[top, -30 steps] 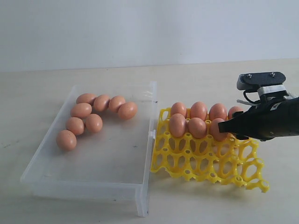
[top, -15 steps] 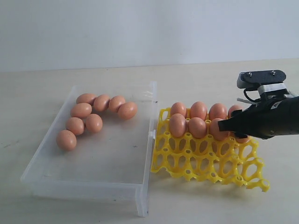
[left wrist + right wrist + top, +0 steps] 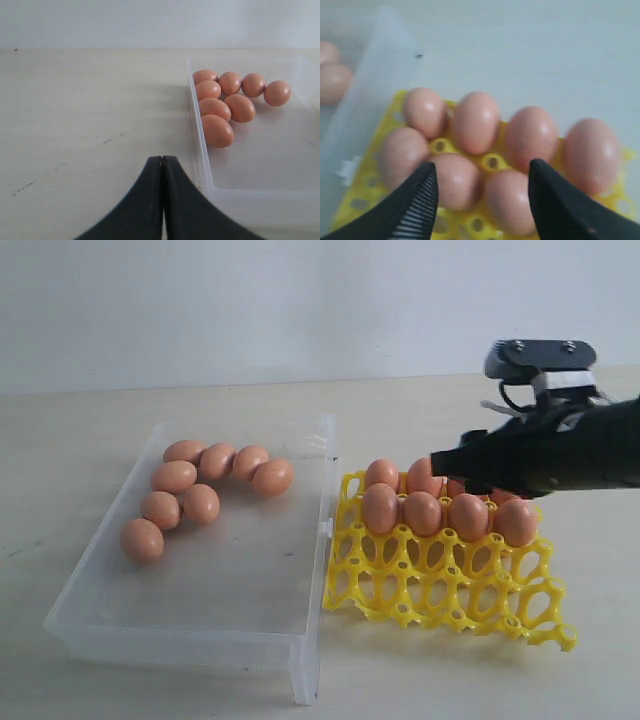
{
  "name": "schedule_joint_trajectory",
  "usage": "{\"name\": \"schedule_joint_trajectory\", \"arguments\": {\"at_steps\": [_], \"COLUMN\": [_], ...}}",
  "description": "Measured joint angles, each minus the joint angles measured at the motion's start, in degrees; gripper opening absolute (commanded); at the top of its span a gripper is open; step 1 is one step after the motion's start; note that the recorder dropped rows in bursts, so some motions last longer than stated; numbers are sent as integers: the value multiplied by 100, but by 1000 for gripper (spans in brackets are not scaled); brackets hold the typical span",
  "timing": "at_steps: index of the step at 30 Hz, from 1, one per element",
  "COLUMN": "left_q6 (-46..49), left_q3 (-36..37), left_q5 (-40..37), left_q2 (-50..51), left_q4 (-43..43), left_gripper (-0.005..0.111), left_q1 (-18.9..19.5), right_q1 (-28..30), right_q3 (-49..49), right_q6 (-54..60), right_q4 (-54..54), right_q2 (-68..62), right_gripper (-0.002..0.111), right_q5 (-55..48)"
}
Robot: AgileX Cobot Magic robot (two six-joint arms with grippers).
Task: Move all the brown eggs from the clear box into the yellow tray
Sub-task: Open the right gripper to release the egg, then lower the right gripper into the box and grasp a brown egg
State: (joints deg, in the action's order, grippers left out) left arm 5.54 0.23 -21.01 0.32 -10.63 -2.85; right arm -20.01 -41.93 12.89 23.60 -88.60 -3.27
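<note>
Hovering: my right arm reaches in from the right of the exterior view and hangs above the far rows of the yellow tray.
Grip, right: my right jaws stand spread wide with nothing between them. In the right wrist view the two black fingers frame the eggs below.
Grip, left: my left jaws are pressed together and hold nothing. They are over bare bench, just beside the outer wall of the clear box.
Tray load: eight brown eggs sit in cups and fill the two rows farthest from the exterior camera. My arm partly hides the right end of the back row there, but the right wrist view shows four eggs across that row.
Tray front: the two nearer rows show only yellow lattice.
Box load: eight more brown eggs lie on their sides in a loose cluster near the far left corner, most of them touching a neighbour.
Box place: it rests on the bench left of the tray, its right wall right against the tray's left edge.
Tray place: it rests on the bench, right of the box.
</note>
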Motion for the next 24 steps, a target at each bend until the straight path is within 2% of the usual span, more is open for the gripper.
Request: {"name": "schedule_joint_trajectory", "arguments": {"at_steps": [7, 12, 16, 24], "left_q6": [0, 0, 0, 0], "left_q3": [0, 0, 0, 0], "left_q5": [0, 0, 0, 0], "left_q2": [0, 0, 0, 0], "left_q4": [0, 0, 0, 0], "left_gripper": [0, 0, 0, 0], "left_q1": [0, 0, 0, 0], "right_q1": [-1230, -1864, -2129, -2194], "right_q3": [-1428, -2740, -3965, -6685], "right_q6": [-39, 13, 22, -262], "right_q4": [13, -24, -381, -981], "right_q2": [-318, -1221, -2138, -4289], "right_gripper": [50, 50, 50, 50], "right_q5": [-1045, -1665, -2314, -4211]}}
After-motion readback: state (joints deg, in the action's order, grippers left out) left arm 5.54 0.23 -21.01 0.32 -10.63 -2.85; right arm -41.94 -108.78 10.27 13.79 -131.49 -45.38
